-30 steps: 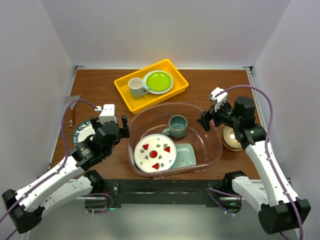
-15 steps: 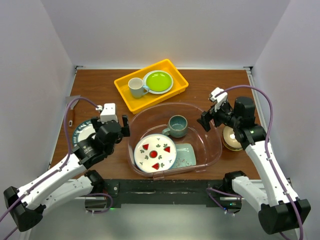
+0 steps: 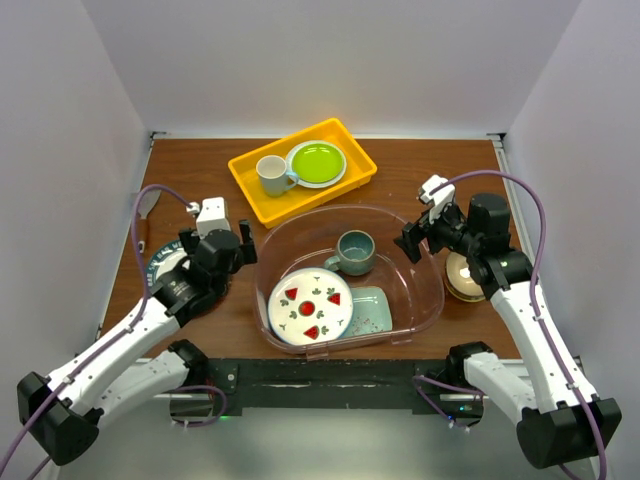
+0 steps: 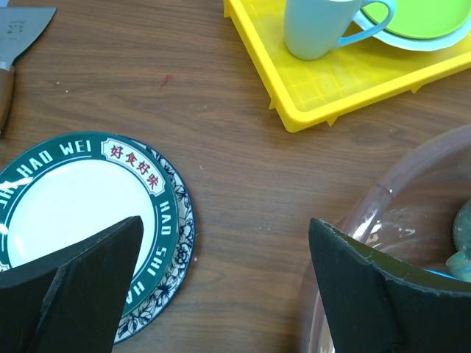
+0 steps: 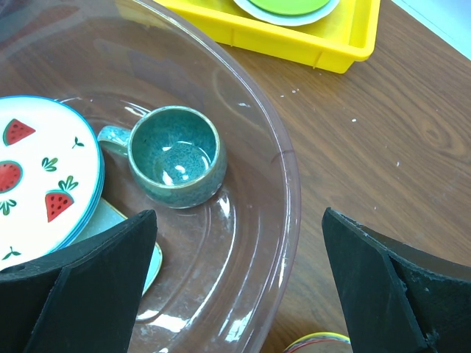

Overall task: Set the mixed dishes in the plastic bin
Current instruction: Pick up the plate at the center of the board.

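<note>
Plainly both left hand (image 3: 241, 247) and right hand (image 3: 411, 243) gape empty, the round blue-floral plate (image 4: 158, 301) lying just left of the former.

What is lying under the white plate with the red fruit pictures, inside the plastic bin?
A mint-green tray lies under the white plate. Only its right part shows; the plate covers the rest, so anything else beneath cannot be seen.

Overhead view, close wrist views, bin (image 3: 412, 298) shared
</note>
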You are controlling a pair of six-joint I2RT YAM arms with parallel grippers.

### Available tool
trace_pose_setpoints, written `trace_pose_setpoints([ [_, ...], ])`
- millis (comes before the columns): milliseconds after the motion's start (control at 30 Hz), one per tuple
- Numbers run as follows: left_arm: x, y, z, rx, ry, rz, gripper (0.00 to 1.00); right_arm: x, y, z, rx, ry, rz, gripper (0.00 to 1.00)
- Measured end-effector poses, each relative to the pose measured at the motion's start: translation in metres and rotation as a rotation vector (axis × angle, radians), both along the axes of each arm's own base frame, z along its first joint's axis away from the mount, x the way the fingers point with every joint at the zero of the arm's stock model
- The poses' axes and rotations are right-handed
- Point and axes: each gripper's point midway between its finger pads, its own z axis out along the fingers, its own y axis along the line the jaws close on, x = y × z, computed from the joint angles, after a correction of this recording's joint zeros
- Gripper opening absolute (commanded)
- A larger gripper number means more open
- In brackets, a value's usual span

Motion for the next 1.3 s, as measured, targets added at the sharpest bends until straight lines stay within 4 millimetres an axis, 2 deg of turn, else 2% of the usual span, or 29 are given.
trace_pose_setpoints([
  [300, 0.012, 0.007, -0.005, -0.036, 0.027, 0.042, 1.0, 0.0, 0.0, 0.0, -0.004, -0.003, 0.002, 0.99],
  [533, 0.023, 0.02, -0.018, -0.045, 0.093, 0.149, 0.98, 0.0, 0.0, 0.0, -0.004, -0.003, 0.003, 0.99],
  [700, 0.029, 0.03, -0.037, -0.031, 0.165, 0.236, 0.89, 0.0, 0.0, 0.0, -0.004, -0.003, 0.003, 0.99],
  [800, 0.032, 0.04, -0.05, -0.02, 0.205, 0.286, 0.81, 0.0, 0.0, 0.0, -0.004, -0.004, 0.003, 0.99],
  [900, 0.035, 0.051, -0.065, -0.005, 0.253, 0.332, 0.67, 0.0, 0.0, 0.0, -0.004, -0.004, 0.003, 0.99],
  [1000, 0.04, 0.055, -0.083, 0.026, 0.316, 0.356, 0.6, 0.0, 0.0, 0.0, -0.004, -0.004, 0.003, 0.99],
  [1167, 0.047, 0.053, -0.11, 0.085, 0.426, 0.37, 0.56, 0.0, 0.0, 0.0, -0.006, -0.005, 0.004, 0.99],
  [1300, 0.045, 0.054, -0.123, 0.106, 0.473, 0.386, 0.53, 0.0, 0.0, 0.0, -0.006, -0.005, 0.004, 0.99],
])
